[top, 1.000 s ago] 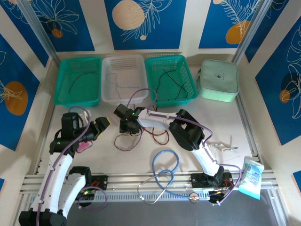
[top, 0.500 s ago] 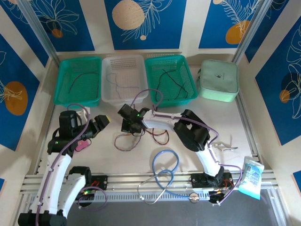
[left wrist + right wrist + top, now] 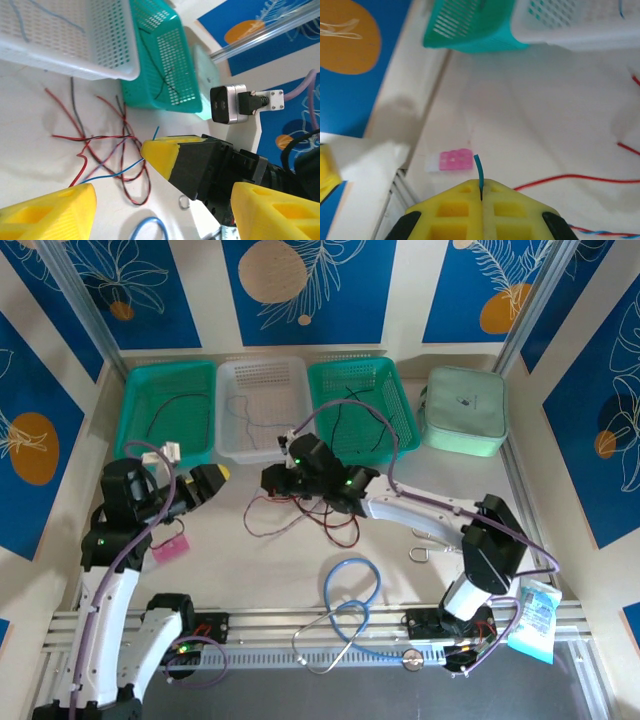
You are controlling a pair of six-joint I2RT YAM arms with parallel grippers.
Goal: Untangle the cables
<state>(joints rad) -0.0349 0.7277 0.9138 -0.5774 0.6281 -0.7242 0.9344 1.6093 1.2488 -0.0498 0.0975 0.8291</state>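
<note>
Teal mesh marks the left teal basket [image 3: 165,454], left of the white basket [image 3: 240,452], and one dark cable [image 3: 172,405] already lies in it. The left gripper [image 3: 205,483] hovers ahead of the white basket's left corner with its jaws apart and empty. A purple-grey cable [image 3: 250,410] lies inside the white basket. Just in front of it, the right gripper [image 3: 481,189] is clamped on the end of a blue wire [image 3: 479,172]. That wire runs into the tangle [image 3: 122,141] of red, black and blue on the table. To the right of the white basket, the right teal basket [image 3: 350,363] holds black cables [image 3: 362,415]. By my judgement the task is partly done: the tangle remains to separate.
</note>
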